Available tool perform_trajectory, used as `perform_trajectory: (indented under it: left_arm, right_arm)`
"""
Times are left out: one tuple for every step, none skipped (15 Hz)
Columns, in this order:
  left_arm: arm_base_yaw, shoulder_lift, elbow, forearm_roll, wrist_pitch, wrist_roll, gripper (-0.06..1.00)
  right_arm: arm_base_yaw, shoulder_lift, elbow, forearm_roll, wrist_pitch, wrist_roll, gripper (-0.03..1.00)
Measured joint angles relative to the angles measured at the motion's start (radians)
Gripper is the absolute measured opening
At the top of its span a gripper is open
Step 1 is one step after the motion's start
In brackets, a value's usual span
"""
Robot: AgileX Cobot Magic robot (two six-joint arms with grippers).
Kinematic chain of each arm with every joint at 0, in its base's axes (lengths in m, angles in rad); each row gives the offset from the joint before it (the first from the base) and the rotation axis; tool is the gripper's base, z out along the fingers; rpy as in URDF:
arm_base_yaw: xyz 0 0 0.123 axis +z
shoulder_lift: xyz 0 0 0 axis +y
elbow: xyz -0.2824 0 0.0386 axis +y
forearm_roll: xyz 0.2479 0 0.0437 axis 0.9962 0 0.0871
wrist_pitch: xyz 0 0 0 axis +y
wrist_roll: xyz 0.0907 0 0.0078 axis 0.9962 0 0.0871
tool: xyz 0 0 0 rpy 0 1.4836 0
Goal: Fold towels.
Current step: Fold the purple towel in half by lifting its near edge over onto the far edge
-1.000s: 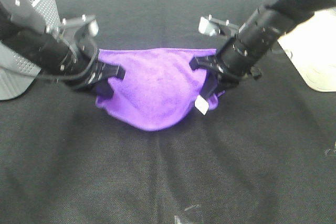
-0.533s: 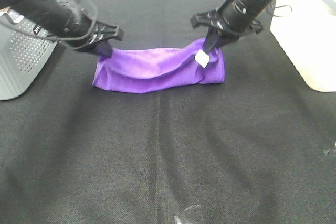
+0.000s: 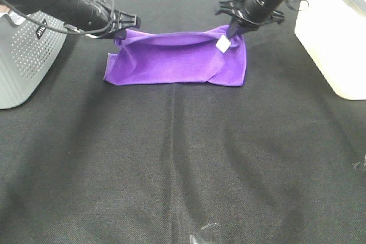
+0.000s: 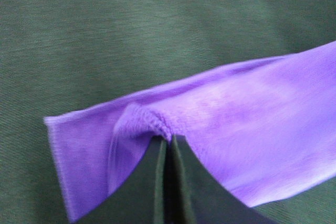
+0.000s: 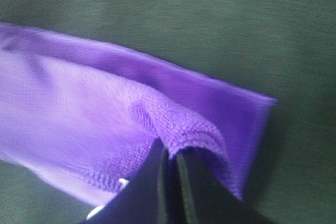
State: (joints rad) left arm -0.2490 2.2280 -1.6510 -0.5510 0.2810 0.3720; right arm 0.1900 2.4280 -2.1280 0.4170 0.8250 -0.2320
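The purple towel [image 3: 177, 60] is being folded in half on the black table, at the far middle of the exterior view. Its white tag [image 3: 222, 43] hangs at the right upper corner. My left gripper [image 3: 121, 32] is shut on the towel's upper left corner. My right gripper [image 3: 233, 30] is shut on the upper right corner. The left wrist view shows the closed fingers [image 4: 160, 182] pinching a fold of the towel [image 4: 252, 124]. The right wrist view shows the same pinch on the towel [image 5: 79, 119] by the fingers [image 5: 168, 187].
A grey perforated basket [image 3: 23, 61] stands at the far left, close beside my left arm. A cream-white box [image 3: 334, 38] stands at the far right. The black cloth-covered table [image 3: 183, 170] stretches toward the near edge.
Both grippers have carried the towel's near edge up and away over the far edge. Both arms have moved farther back.
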Motion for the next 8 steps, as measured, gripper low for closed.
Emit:
perform_trajectory:
  left_arm:
    - [0.001, 0.015, -0.002, 0.0, -0.008, 0.003, 0.0]
    - [0.001, 0.025, -0.003, 0.001, -0.023, 0.006, 0.0]
    - [0.001, 0.025, -0.003, 0.001, -0.023, 0.006, 0.0]
    - [0.001, 0.035, -0.003, 0.001, -0.037, 0.006, 0.0]
    - [0.001, 0.043, -0.003, 0.001, -0.052, 0.008, 0.0]
    - [0.001, 0.052, -0.003, 0.001, -0.061, 0.012, 0.0]
    - [0.001, 0.066, -0.003, 0.003, -0.073, 0.015, 0.0]
    - [0.001, 0.08, -0.003, 0.003, -0.073, 0.015, 0.0]
  right_arm:
    - [0.0, 0.015, 0.0, 0.001, 0.0, 0.004, 0.03]
    - [0.0, 0.031, 0.0, 0.001, 0.0, 0.007, 0.03]
    - [0.0, 0.031, 0.0, 0.001, 0.0, 0.007, 0.03]
    - [0.0, 0.051, 0.0, 0.002, -0.004, 0.008, 0.03]
    - [0.0, 0.066, 0.0, 0.005, -0.021, 0.008, 0.03]
    - [0.0, 0.078, 0.0, 0.009, -0.033, 0.008, 0.03]
    - [0.0, 0.094, 0.0, 0.017, -0.048, 0.008, 0.03]
    - [0.0, 0.104, 0.0, 0.018, -0.048, 0.005, 0.03]
